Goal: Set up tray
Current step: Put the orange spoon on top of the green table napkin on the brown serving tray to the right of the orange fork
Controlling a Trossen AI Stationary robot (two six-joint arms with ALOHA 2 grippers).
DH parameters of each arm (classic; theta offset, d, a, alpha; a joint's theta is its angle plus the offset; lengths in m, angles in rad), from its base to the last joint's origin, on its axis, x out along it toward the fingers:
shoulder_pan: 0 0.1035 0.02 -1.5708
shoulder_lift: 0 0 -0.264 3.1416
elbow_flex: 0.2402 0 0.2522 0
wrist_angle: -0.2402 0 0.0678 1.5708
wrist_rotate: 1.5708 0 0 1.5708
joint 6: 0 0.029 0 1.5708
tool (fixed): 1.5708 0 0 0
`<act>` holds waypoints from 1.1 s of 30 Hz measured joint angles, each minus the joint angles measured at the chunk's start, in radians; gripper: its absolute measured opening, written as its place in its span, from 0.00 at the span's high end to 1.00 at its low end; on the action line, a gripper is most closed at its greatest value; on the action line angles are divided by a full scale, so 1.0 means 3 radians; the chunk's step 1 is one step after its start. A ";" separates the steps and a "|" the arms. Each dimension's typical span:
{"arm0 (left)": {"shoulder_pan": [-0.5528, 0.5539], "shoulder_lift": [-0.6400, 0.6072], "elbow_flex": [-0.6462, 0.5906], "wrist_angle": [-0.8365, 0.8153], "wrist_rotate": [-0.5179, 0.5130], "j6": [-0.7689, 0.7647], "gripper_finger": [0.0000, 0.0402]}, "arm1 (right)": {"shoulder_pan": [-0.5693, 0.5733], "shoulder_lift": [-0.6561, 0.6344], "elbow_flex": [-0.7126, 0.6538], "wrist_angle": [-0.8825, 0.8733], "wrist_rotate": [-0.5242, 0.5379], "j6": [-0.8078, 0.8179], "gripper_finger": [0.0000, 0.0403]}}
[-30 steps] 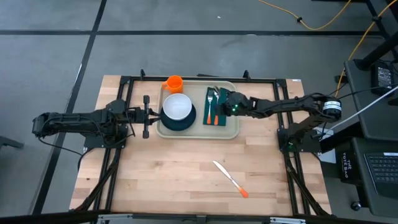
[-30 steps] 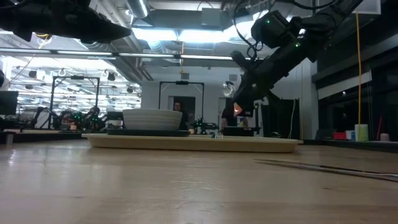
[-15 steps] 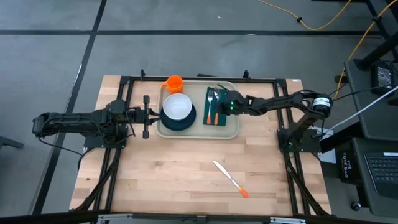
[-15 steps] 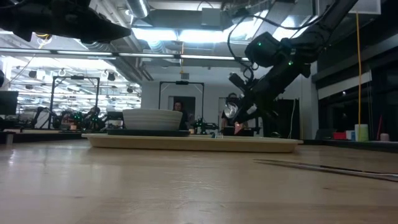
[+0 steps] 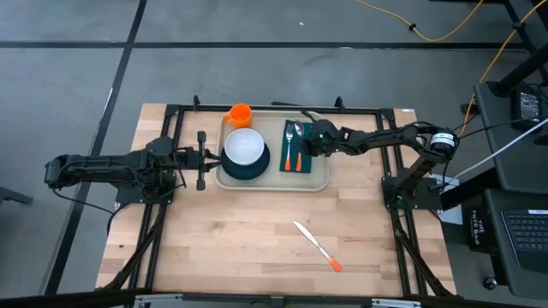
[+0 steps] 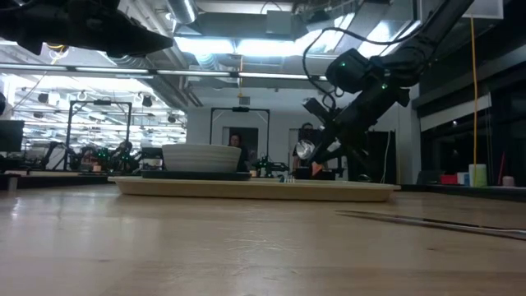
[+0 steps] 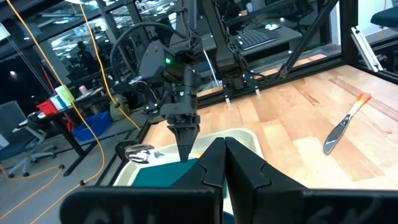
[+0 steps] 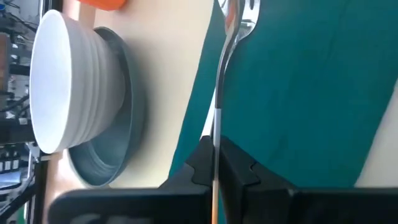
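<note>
The tray is sitting just above the centre of the high view, at the far middle of the wooden table, and it is carrying plenty: a white bowl is resting in a dark plate on its left half, and a dark green napkin is lying on its right half. An orange cup is standing at the tray's upper left corner. The right gripper is reaching in from the right of the frame and hovering low over the napkin, fingers pinched narrow around a spoon, whose shiny bowl is showing just left of the fingertips in the low view. A fork with an orange handle is lying on the napkin just left of that gripper. The left gripper is waiting off the tray's left edge, fingers pressed together and holding nothing. Down in the lower right of the table, a knife with an orange handle is lying well apart from the tray.
</note>
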 joint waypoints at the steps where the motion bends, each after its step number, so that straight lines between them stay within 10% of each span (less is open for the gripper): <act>1: 0.0000 0.0000 0.0000 0.0000 0.0000 0.0000 0.99 | -0.0017 0.0000 0.0000 -0.0001 -0.0017 0.0023 0.98; 33: 0.0000 0.0000 0.0000 -0.0028 -0.0001 -0.0089 0.99 | -0.0198 0.0225 0.0806 -0.1291 -0.0165 -0.0115 0.98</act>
